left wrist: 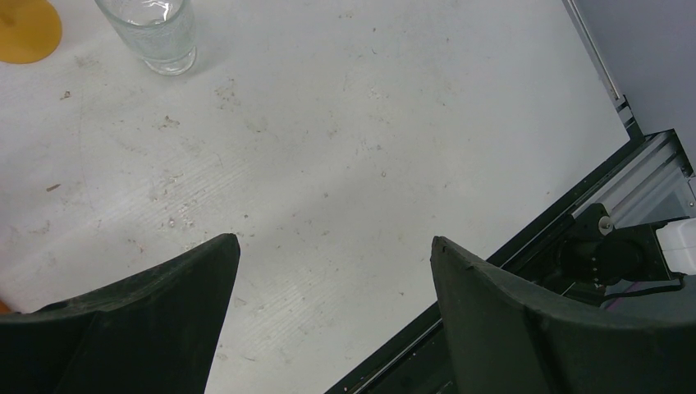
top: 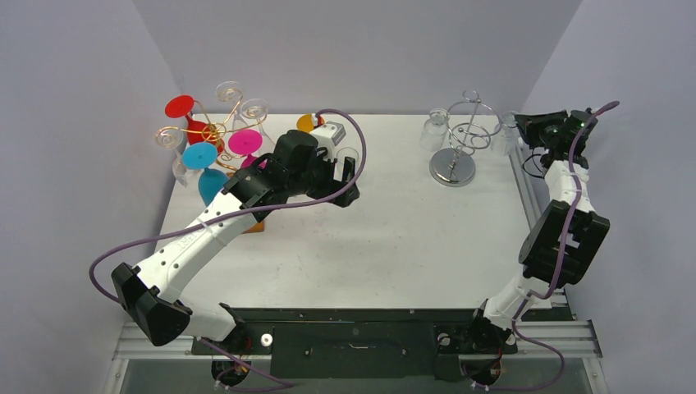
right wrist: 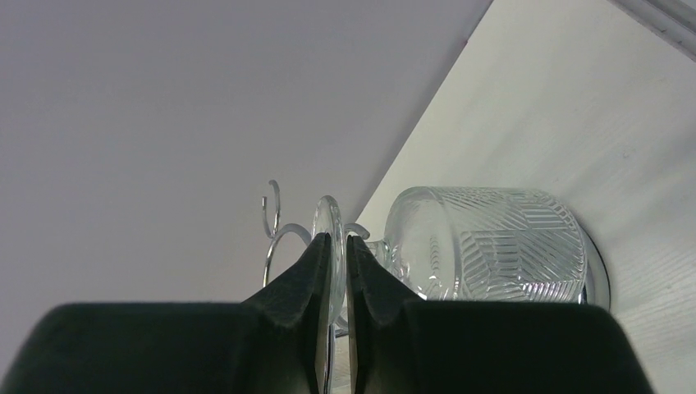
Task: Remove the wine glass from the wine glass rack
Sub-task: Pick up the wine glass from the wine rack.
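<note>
At the far right of the white table (top: pixel 394 238), the chrome wire wine glass rack on a round mirror base (top: pixel 452 167) stands with a clear ribbed wine glass (top: pixel 503 136) at its right-hand side, just beside the wire arms. The right gripper (top: pixel 525 127) reaches this glass from the right. In the right wrist view its two black fingers (right wrist: pixel 320 271) are clenched on the thin, edge-on foot of the clear ribbed wine glass (right wrist: pixel 484 246), with the right gripper (right wrist: pixel 338 240) nearly closed around that disc. The chrome wire loops (right wrist: pixel 272 222) show just behind the foot; whether the foot still rests in the wire cannot be told.

Toward the middle left, the left gripper (top: pixel 349 176) hangs over bare table with its fingers spread wide and nothing between them. The left wrist view shows the left gripper (left wrist: pixel 335 242) released above the scuffed table surface (left wrist: pixel 369 123), with a clear patterned glass vessel (left wrist: pixel 156 33) and an orange disc (left wrist: pixel 25 29) well apart from it at the top left of that view.

At the far left stands a copper wire rack (top: pixel 209 130) carrying glasses with red (top: pixel 179 106), blue (top: pixel 199 155) and magenta (top: pixel 244 142) feet, beside clear ones (top: pixel 230 90)
</note>
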Controlling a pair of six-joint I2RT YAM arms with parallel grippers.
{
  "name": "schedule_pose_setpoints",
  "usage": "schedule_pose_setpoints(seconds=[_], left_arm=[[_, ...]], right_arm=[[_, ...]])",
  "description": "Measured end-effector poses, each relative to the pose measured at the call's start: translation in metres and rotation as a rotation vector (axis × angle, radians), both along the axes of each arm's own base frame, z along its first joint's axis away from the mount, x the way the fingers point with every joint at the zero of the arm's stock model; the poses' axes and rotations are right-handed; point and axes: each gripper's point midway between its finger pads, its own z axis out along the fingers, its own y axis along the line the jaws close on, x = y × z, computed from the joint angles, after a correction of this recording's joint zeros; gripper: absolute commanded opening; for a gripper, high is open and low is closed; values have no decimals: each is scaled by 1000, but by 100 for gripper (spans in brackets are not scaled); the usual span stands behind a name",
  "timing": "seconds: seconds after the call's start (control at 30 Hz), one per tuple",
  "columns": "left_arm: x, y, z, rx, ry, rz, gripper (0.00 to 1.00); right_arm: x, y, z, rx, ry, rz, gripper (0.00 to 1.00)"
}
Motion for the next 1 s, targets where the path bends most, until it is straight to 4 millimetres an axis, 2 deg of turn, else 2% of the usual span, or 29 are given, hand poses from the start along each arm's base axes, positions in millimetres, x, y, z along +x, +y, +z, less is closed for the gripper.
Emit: schedule_pose_setpoints(seconds=[0.43,1.0], left_arm=[[1,-1,-3,4,5,0,84],[2,-2,-6,10,11,0,84]], right_arm=[[-4,-5,4,77,-73,-11,0],[-12,-10,-1,121,-85,-27,0]])
